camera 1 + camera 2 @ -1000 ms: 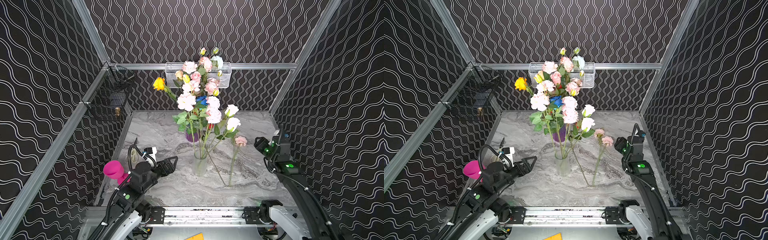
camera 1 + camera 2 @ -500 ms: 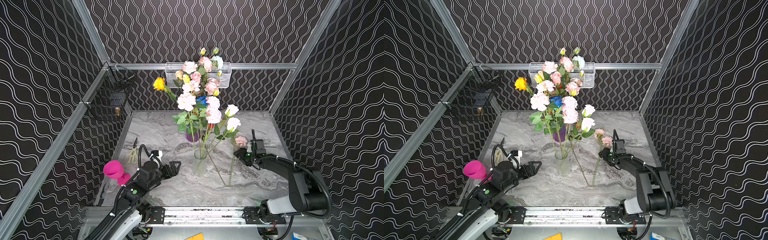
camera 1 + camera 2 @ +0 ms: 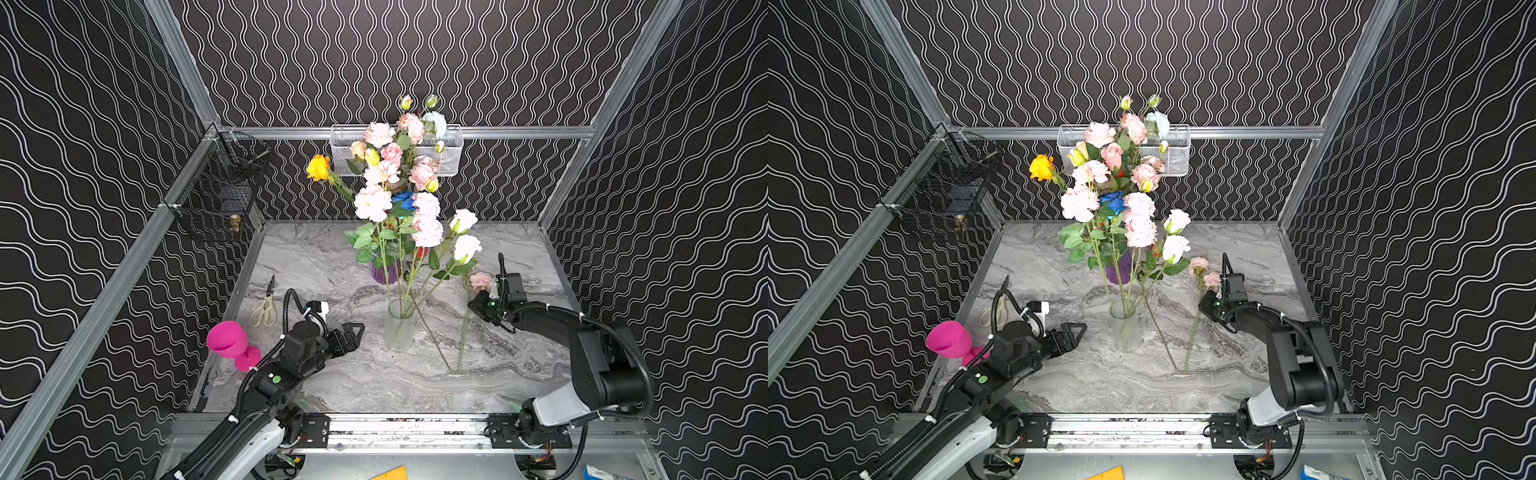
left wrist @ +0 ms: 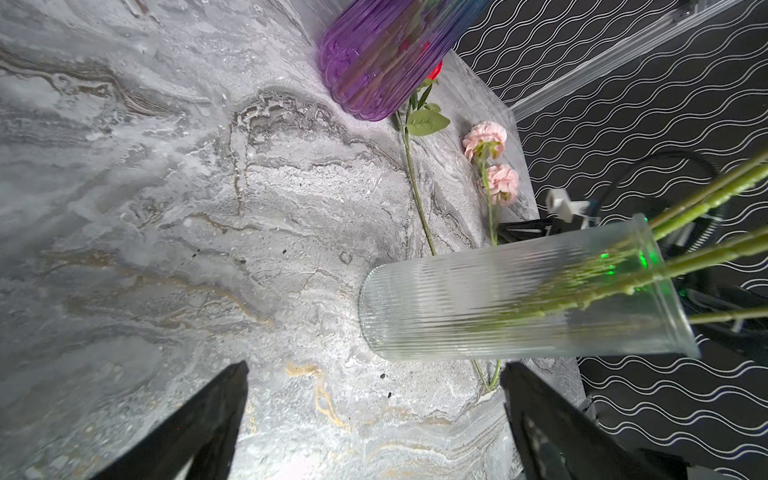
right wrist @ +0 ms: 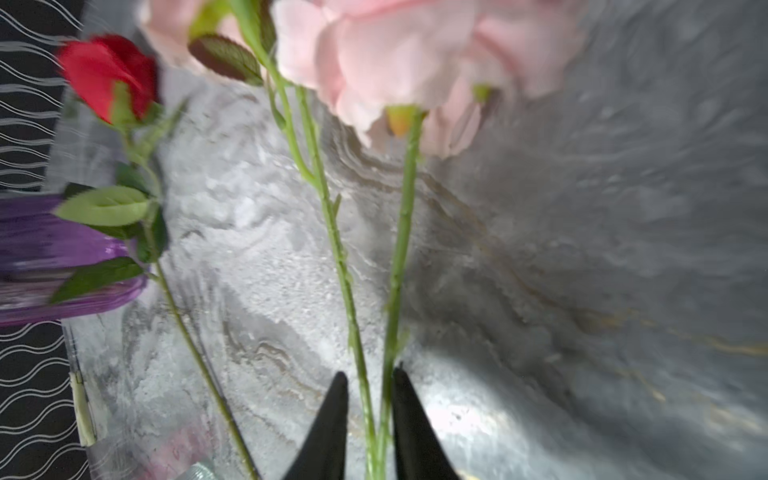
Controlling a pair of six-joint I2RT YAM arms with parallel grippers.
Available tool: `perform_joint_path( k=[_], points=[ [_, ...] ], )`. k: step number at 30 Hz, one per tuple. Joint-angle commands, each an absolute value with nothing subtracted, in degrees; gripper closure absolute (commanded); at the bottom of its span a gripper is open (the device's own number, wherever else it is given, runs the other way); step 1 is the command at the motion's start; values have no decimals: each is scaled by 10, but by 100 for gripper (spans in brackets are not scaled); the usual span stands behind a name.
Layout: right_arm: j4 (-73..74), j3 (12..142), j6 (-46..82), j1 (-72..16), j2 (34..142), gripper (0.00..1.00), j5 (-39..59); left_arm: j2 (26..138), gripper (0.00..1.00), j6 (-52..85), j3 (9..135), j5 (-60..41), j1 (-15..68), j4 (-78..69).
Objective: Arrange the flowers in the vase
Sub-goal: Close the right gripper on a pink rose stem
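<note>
A clear ribbed vase stands mid-table and holds several tall flowers. Right of it a pink twin-headed flower lies on the marble. My right gripper is closing on its forked green stem, just below the heads. A red flower lies beside it, its stem running toward the clear vase. My left gripper is open and empty, left of the clear vase.
A purple vase with more flowers stands behind the clear one. A pink goblet and scissors sit at the left edge. A black wire basket hangs on the left wall, a white mesh basket on the back wall.
My right arm swung in from the right side to the pink flower and its jaws are closing on the stem. The left gripper drifted slightly toward the clear vase, still open.
</note>
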State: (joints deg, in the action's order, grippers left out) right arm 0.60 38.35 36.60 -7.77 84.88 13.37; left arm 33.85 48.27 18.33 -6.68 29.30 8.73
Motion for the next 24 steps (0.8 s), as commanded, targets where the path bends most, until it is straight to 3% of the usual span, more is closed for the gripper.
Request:
perform_joint_path(
  k=[1, 5, 15, 19, 24],
  points=[
    [45, 368, 348, -79, 790, 90, 97, 344, 2, 485, 198, -71, 292, 63],
    [65, 352, 341, -80, 712, 99, 84, 340, 1, 476, 216, -59, 291, 81],
    [75, 342, 336, -91, 567, 99, 56, 292, 2, 457, 290, -13, 292, 203],
    [-22, 377, 339, -92, 636, 67, 53, 250, 2, 479, 280, -4, 292, 231],
    [34, 306, 367, -97, 678, 54, 111, 222, 2, 504, 257, -20, 292, 242]
  ],
)
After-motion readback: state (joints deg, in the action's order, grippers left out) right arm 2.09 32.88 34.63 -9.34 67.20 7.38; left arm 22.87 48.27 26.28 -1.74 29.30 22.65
